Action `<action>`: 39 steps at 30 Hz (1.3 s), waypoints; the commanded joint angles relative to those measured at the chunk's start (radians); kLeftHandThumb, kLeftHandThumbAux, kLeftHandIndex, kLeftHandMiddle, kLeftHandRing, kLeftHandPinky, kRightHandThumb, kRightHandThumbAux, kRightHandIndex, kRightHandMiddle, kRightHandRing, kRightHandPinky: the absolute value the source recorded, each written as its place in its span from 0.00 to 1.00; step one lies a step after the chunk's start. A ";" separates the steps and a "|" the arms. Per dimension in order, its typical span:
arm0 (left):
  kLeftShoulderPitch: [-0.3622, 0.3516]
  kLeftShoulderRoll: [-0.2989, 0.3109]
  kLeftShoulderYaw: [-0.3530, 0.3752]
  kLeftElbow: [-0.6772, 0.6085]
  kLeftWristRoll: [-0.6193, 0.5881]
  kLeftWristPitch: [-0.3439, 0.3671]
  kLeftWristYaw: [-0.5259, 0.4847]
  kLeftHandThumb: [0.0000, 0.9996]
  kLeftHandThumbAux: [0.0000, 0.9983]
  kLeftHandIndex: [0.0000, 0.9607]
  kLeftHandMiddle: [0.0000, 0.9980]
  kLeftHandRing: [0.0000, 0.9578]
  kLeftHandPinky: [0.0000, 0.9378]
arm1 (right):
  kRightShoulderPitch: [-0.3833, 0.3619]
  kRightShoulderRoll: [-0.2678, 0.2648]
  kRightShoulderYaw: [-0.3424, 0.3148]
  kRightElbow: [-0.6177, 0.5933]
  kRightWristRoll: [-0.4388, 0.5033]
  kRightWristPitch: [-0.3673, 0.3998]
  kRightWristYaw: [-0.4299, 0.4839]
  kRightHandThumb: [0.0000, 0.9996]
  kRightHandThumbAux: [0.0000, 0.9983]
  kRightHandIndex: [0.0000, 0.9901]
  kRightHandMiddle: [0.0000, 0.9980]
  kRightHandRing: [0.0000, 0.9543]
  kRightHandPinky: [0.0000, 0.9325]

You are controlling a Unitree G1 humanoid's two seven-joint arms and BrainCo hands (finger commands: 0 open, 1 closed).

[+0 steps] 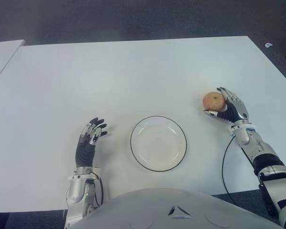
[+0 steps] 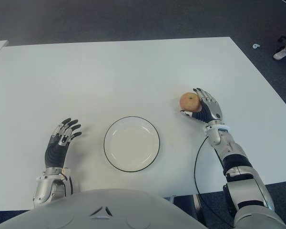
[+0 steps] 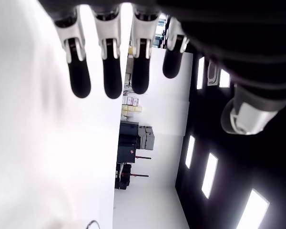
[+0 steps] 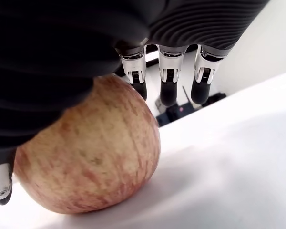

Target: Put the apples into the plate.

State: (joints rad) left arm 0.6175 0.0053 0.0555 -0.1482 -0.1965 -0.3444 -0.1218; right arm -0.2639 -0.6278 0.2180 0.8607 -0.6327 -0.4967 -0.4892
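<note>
Currently the round, red-and-yellow streaked apple [image 1: 213,101] sits on the white worktop [image 1: 133,71], on the robot's right side, with the right robot hand [image 1: 227,107] cupped against it. From the head cameras the black-and-silver fingers [image 1: 227,93] curve over the far side of the fruit while the thumb reaches round its near side, so the apple lies between them, pressed into the palm. The right wrist view shows the same: the apple fills the space under the palm, its underside resting on the worktop, and three fingertips [image 4: 168,93] hang just past its top. The hand is still open around the apple, which has not left the surface.

The round white plate with a thin dark rim [image 1: 158,143] lies near the front edge of the worktop, in the middle, to the left of the apple and somewhat nearer the robot, well apart from it. Bare worktop lies between the two. A black cable [image 1: 224,164] runs beside the right forearm down past the worktop's front edge.

The left robot hand [image 1: 89,139] shows to the left of the plate, palm down, its fingers loosely spread and holding nothing; its wrist view shows them extended, with the worktop to one side and the room beyond them.
</note>
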 commanded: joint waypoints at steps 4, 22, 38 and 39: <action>0.012 0.002 -0.007 -0.011 0.015 0.012 -0.007 0.23 0.49 0.20 0.24 0.29 0.34 | 0.065 0.013 0.055 -0.017 -0.030 -0.021 -0.020 0.39 0.48 0.03 0.08 0.09 0.15; 0.027 -0.001 -0.004 -0.022 -0.026 0.003 -0.039 0.23 0.47 0.20 0.23 0.27 0.31 | 0.098 0.003 0.055 -0.058 -0.028 -0.032 -0.087 0.41 0.51 0.28 0.38 0.39 0.39; 0.027 -0.007 0.001 -0.017 -0.048 0.006 -0.052 0.23 0.46 0.20 0.23 0.27 0.30 | 0.042 0.004 0.090 -0.025 -0.104 -0.027 -0.244 0.32 0.81 0.77 0.85 0.87 0.90; 0.028 -0.007 0.001 -0.018 -0.049 0.006 -0.052 0.23 0.46 0.20 0.23 0.27 0.30 | 0.044 0.003 0.090 -0.030 -0.103 -0.025 -0.238 0.32 0.82 0.77 0.85 0.87 0.90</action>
State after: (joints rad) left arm 0.6414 0.0025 0.0570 -0.1669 -0.2293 -0.3462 -0.1611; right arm -0.2195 -0.6293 0.2916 0.8257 -0.7186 -0.5385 -0.7447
